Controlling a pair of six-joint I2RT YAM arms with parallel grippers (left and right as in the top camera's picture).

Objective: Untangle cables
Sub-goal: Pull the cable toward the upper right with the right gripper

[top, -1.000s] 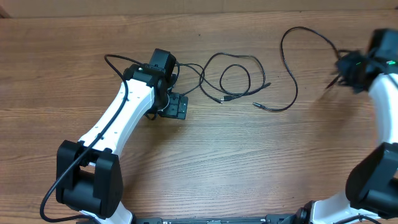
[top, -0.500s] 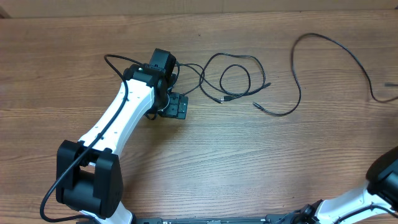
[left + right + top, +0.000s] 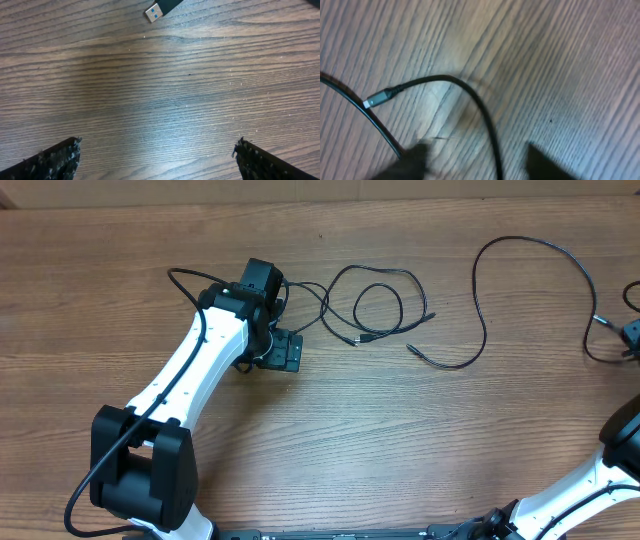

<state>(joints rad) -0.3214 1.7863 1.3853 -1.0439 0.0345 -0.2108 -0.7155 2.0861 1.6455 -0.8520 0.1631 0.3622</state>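
Two thin black cables lie on the wooden table. One looped cable (image 3: 400,271) sits right of my left gripper (image 3: 285,352). A long cable (image 3: 520,238) arcs from the table's middle to the right edge. In the left wrist view my left gripper (image 3: 157,157) is wide open over bare wood, with a silver USB plug (image 3: 154,12) ahead of it. In the right wrist view my right gripper (image 3: 480,162) is open, its fingers blurred. The long cable (image 3: 492,140) lies loose on the wood between them, its grey-tipped plug (image 3: 377,99) to the left.
The left arm (image 3: 195,375) stretches from the near left edge toward the table's middle. The right arm's base (image 3: 620,455) shows at the near right corner. A thicker black arm cable (image 3: 180,275) loops behind the left wrist.
The right gripper pulled the long cable's end rightward past the picture's edge, then opened and let it go; that end now lies by the right edge. The left arm stayed still.
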